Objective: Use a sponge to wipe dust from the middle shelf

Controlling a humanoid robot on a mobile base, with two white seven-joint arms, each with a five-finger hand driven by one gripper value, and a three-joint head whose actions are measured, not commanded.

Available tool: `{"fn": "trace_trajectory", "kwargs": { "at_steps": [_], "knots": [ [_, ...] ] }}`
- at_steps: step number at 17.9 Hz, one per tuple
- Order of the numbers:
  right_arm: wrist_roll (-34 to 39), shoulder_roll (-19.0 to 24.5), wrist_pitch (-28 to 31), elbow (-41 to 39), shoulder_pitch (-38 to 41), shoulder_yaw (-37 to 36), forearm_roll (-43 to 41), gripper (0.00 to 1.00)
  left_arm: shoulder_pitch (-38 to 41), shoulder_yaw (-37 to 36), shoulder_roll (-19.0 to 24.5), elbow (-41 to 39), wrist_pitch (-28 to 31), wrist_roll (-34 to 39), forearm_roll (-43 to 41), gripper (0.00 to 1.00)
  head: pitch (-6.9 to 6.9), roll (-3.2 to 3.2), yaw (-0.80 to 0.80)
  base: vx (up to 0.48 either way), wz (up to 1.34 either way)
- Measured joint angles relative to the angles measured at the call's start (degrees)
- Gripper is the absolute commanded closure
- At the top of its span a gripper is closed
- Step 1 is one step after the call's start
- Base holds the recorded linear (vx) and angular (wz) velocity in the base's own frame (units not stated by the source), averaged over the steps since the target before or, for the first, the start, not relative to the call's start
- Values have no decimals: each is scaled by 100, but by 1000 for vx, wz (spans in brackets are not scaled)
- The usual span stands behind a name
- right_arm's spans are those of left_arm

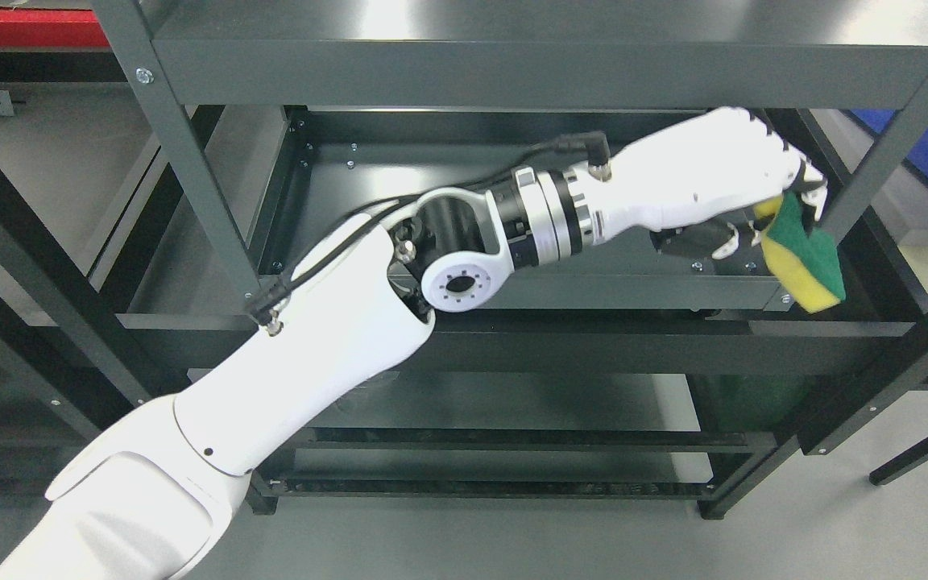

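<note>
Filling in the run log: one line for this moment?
left hand: shut on sponge | sponge: at middle shelf right front corner | right hand: not in view

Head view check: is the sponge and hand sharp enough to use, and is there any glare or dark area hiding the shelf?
Head view: the left hand and the sponge it grips are slightly motion-blurred. Soft glare washes the top shelf surface; the middle shelf lies in shadow under it, dark but readable. Frame posts bow slightly near the edges, suggesting mild wide-angle distortion.
</note>
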Motion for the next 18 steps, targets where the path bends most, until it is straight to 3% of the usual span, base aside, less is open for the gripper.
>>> {"fn": "trace_trajectory", "kwargs": {
  "at_steps": [4, 9, 18],
  "knots": [
    [0, 0, 0, 0, 0, 0, 0, 0, 1219, -36, -69, 20, 144, 907, 680, 97, 0, 0, 0, 0, 0],
    [0, 0, 0, 0, 0, 0, 0, 0, 2724, 698, -124, -49, 175, 2097, 1503, 98, 0, 0, 0, 0, 0],
    [0, 0, 0, 0, 0, 0, 0, 0, 4472, 2543, -173, -579, -197, 2322, 2332, 98, 0, 0, 0, 0, 0]
  ]
}}
